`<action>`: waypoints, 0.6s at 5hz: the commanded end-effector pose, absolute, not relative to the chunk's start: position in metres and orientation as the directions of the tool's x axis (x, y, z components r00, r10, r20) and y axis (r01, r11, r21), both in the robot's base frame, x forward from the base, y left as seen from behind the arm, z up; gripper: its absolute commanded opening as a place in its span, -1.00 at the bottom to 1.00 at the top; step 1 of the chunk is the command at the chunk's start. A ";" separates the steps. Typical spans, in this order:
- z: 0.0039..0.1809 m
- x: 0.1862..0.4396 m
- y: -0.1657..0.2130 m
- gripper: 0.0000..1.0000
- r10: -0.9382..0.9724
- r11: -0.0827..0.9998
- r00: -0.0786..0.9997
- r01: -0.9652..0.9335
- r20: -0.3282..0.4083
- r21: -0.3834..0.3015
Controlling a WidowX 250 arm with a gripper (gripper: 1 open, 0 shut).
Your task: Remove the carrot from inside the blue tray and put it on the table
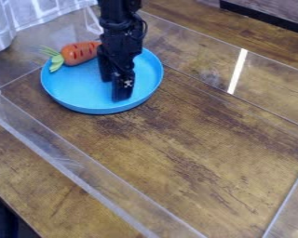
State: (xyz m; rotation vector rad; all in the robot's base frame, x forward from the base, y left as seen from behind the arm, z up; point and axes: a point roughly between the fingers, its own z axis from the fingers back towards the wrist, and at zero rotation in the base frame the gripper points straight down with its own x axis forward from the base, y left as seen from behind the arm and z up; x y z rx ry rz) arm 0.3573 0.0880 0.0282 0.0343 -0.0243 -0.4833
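— Where the black arm comes down from the top edge, the hand [122,85] sits low over the blue tray [77,93], pointing straight down at the right half of the dish

— And the jaws?

— They stand apart, with nothing between them; the dark fingers [127,86] show a small white mark near the tips, and blue dish is visible around them. Whether the tips touch the tray floor is hard to tell from this angle

— Where is the carrot [75,53]?

— It lies at the far left rim of the tray, orange body pointing right and light green top [51,59] hanging out to the left over the edge. It looks to be resting on the rim rather than flat on the tray floor, though the arm's base crowds that corner. The hand is to the right of it, not touching it

— And the counter [201,149]?

— Dark brown weathered planks with a glossy sheen, a bright streak of reflected light at right, and clear plastic edging running along the near side. The tray sits toward the upper left of it
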 end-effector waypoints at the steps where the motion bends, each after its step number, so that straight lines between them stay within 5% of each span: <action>1: 0.052 0.366 0.076 1.00 -0.493 0.869 0.867 0.487 0.076 0.084; 3: 0.047 0.368 0.066 1.00 -0.511 0.859 0.855 0.505 0.090 0.083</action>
